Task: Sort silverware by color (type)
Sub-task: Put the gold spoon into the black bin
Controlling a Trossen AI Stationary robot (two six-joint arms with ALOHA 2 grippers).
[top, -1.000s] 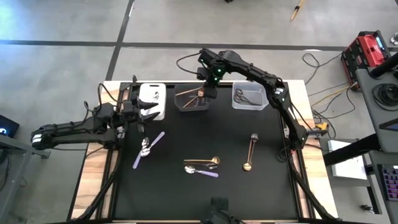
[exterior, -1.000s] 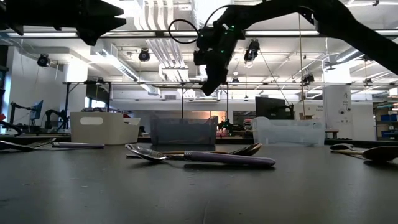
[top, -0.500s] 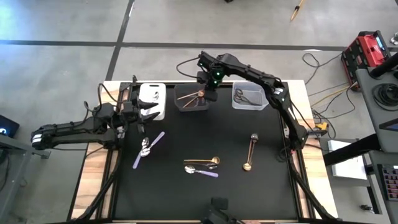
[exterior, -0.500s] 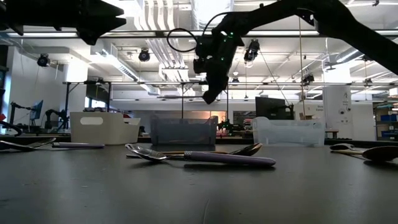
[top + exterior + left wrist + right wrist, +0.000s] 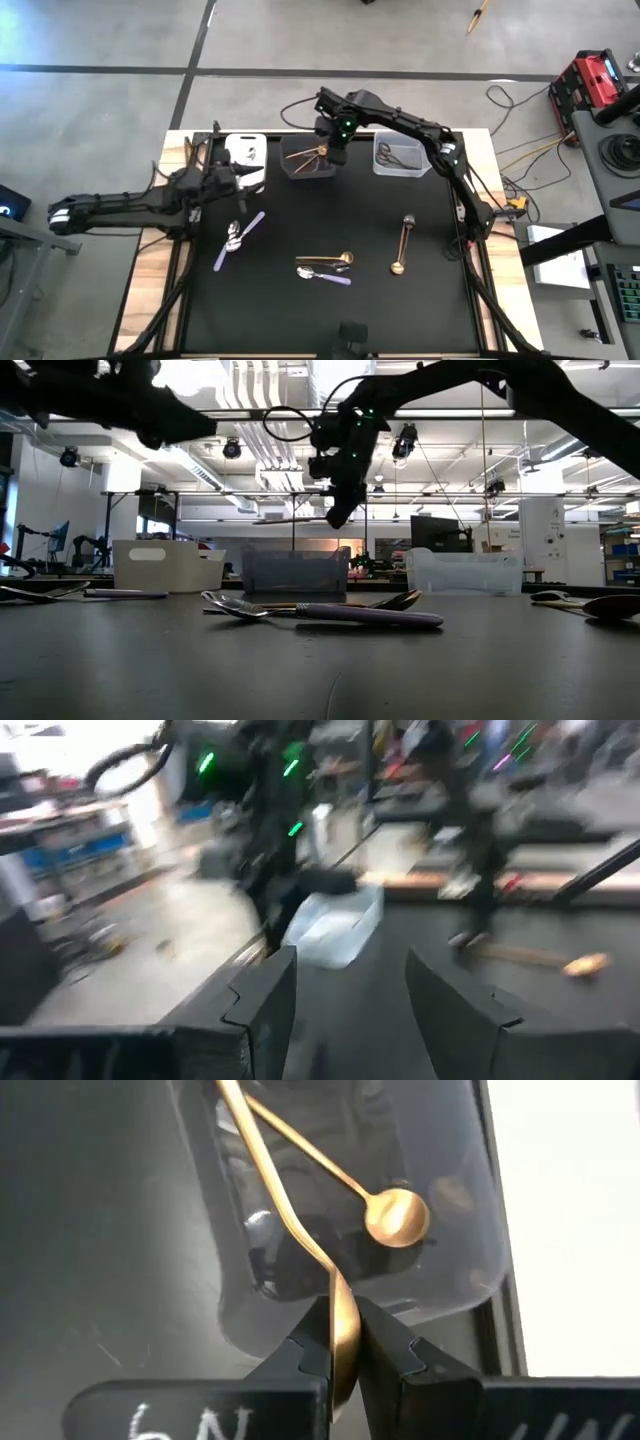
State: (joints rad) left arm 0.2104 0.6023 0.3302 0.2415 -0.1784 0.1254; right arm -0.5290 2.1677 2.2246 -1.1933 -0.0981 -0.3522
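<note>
The left gripper (image 5: 238,178) hangs empty with its fingers apart near the table's (image 5: 420,300) left edge, just short of the white bin (image 5: 246,160) at the far edge and above the lilac-handled spoon (image 5: 240,238) lying on the mat, which looks like its next pick. Along that far edge the three bins stand in a row, one for each kind. Over the middle one, the dark bin (image 5: 309,160), the right gripper (image 5: 343,1342) is clamped on the bowl end of a gold spoon (image 5: 290,1220), its handle nearly level above the bin, with another gold spoon (image 5: 385,1208) already inside; the piece is evidently being lowered in with its own colour. The clear bin (image 5: 403,158), farthest right, holds dark grey pieces. Unsorted silverware remains on the mat: a gold piece (image 5: 325,259) and a lilac-handled piece (image 5: 322,275) near the front edge, and a gold utensil (image 5: 402,245) toward the right.
</note>
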